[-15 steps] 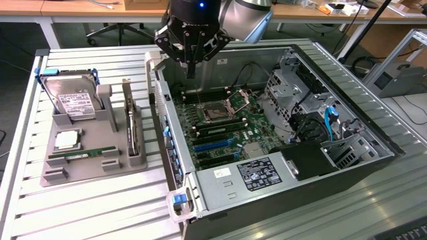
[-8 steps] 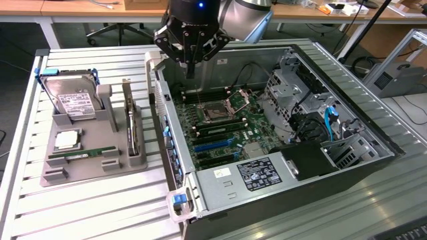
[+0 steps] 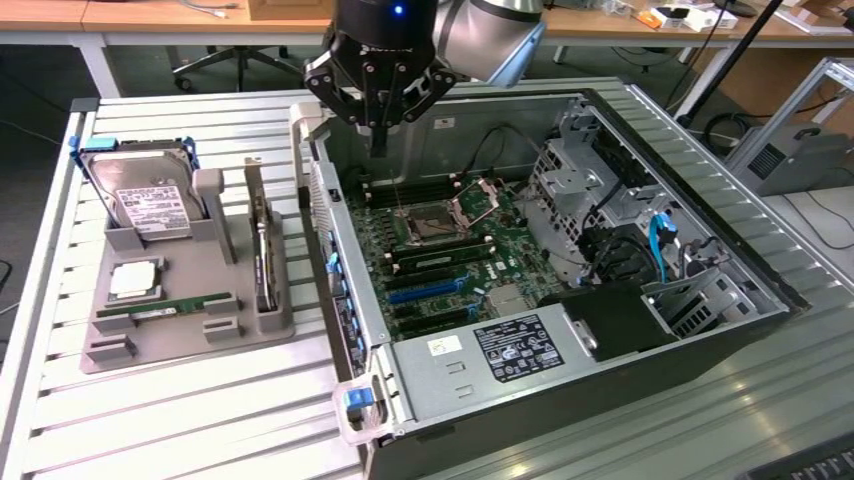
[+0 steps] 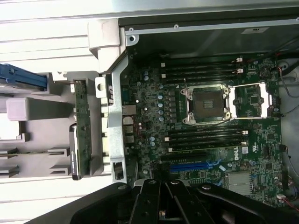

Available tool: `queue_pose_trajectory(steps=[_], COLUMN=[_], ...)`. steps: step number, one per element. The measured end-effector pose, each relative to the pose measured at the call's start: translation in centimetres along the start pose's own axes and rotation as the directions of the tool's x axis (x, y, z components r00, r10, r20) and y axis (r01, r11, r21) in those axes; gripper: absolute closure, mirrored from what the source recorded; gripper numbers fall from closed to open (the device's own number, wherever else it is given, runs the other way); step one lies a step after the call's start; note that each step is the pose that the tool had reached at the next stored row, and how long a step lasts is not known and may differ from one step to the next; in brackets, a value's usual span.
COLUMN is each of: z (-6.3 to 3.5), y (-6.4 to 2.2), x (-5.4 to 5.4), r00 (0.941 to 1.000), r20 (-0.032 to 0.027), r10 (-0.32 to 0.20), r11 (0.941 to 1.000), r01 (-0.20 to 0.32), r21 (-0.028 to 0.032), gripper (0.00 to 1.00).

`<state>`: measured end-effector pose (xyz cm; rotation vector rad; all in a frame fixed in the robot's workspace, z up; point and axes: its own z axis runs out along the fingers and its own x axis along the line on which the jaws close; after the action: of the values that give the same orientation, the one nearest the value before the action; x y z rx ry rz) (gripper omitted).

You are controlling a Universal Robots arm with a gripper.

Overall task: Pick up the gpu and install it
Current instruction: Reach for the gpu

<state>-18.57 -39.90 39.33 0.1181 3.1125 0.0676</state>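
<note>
The gpu (image 3: 264, 255) stands on its edge in a slot of the grey holder (image 3: 200, 330), at the exterior view's left of the open computer case (image 3: 327, 215). In the wrist view the gpu (image 4: 80, 126) shows as a thin green strip with a dark cooler edge beside the case wall. My gripper (image 3: 379, 150) hangs shut and empty above the case's far left corner, over the motherboard (image 3: 441, 250), apart from the card. Its dark fingers (image 4: 150, 203) are pressed together above the motherboard.
The holder also carries a silver hard drive (image 3: 147, 200), a processor chip (image 3: 134, 280) and a slim memory stick (image 3: 167, 307). Inside the case are the open processor socket (image 3: 434, 218), drive cages (image 3: 587, 180), cables and a power supply (image 3: 514, 350). Slatted table (image 3: 200, 420) surrounds everything.
</note>
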Motion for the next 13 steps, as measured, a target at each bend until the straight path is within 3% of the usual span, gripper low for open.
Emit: queue_pose_trajectory(steps=[13], z=[-0.01], y=[-0.04], x=[0.51], r00=[1.0000], r20=[0.0000], r10=[0.000], r11=[1.0000], r01=[0.000], r21=[0.0001], gripper=[0.89])
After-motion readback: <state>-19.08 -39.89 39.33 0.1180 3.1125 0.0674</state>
